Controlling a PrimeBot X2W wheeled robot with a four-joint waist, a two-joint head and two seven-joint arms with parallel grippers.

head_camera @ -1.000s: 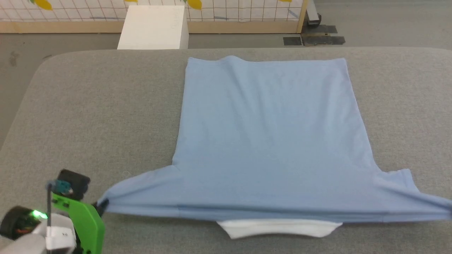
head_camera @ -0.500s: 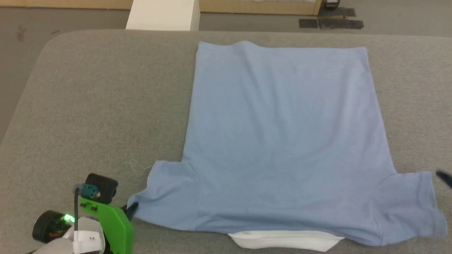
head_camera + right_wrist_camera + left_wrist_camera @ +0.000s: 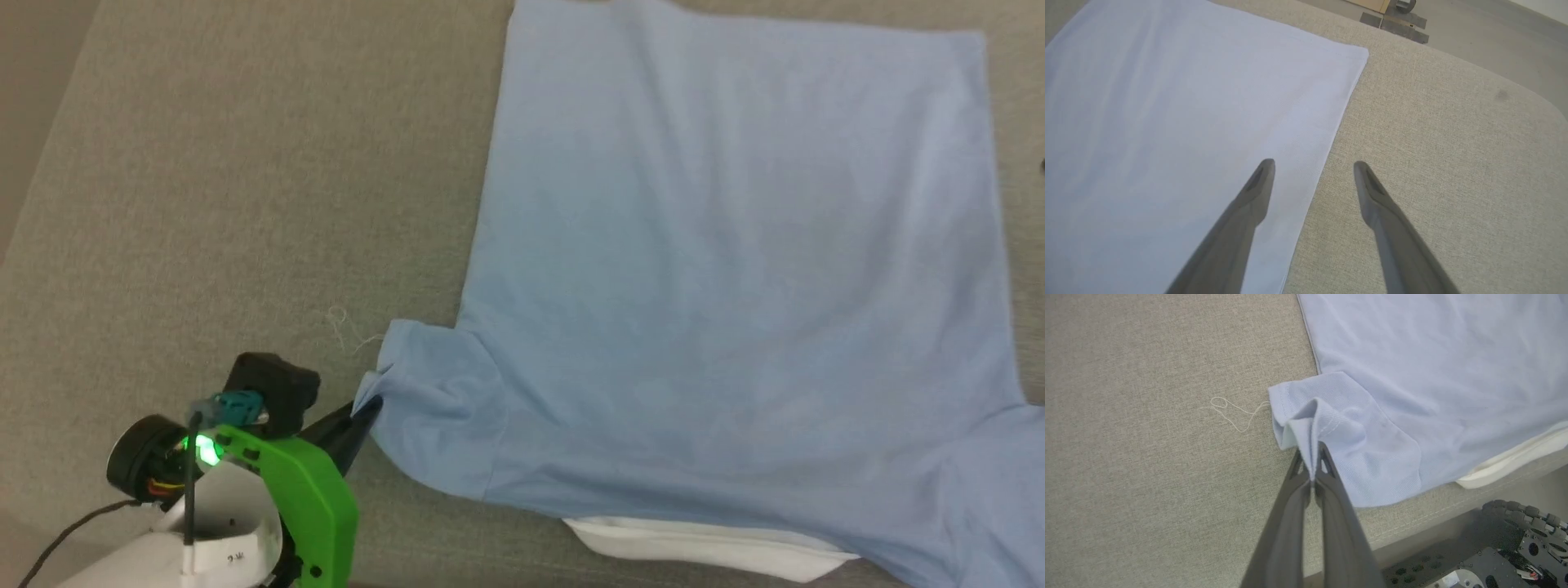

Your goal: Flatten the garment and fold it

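A second ago you pull the garment tight between both sleeves. Now the right gripper has let go: its jaws stand wide apart and empty above the garment's side edge, so the flattening looks finished. The left gripper keeps its jaws clamped on the left sleeve hem. The garment lies flat on the counter.

text: none legible | white wrist cover — small dark marks, too blurred to read
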